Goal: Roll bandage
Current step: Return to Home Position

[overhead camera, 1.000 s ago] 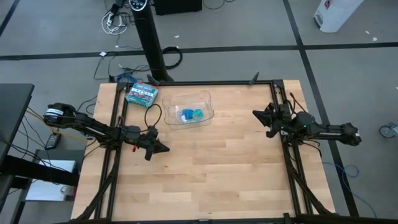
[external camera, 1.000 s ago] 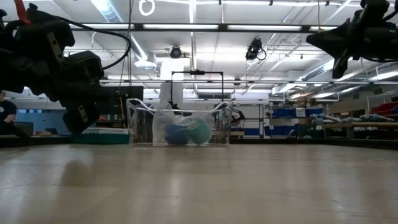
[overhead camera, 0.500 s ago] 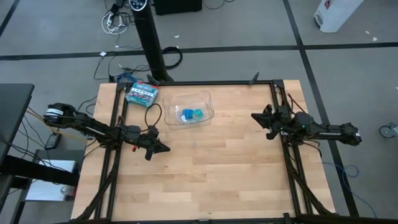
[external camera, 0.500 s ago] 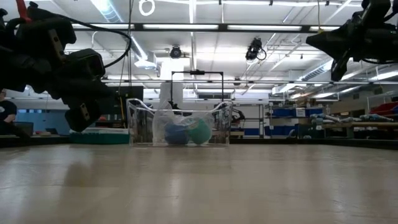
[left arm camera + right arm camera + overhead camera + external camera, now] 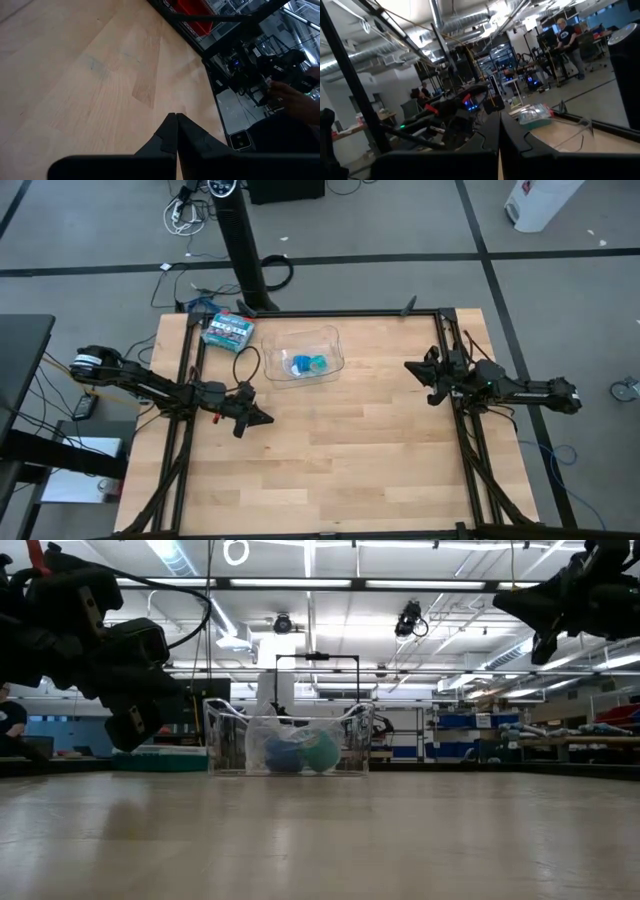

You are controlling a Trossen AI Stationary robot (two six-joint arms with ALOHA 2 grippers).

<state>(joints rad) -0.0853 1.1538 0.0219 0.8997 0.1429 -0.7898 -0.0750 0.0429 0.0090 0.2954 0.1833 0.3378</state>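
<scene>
The bandage is a small bright blue roll (image 5: 301, 364) lying in a clear plastic container (image 5: 330, 340) at the far middle of the table, next to a teal-green roll (image 5: 318, 363); both show in the low view, the blue roll (image 5: 283, 756) left of the teal one (image 5: 321, 752). My left gripper (image 5: 268, 419) is shut and empty above the table's left middle; its shut fingers show in the left wrist view (image 5: 176, 118). My right gripper (image 5: 408, 366) is shut and empty, raised at the table's right side (image 5: 500, 118).
A green-and-white printed box (image 5: 227, 330) lies at the far left of the table. Black frame rails (image 5: 185, 380) run along the left and right sides (image 5: 462, 410). People stand in the room beyond the table (image 5: 567, 37).
My right gripper has shifted slightly toward the table's left edge. The left arm and the rolls have kept still.
</scene>
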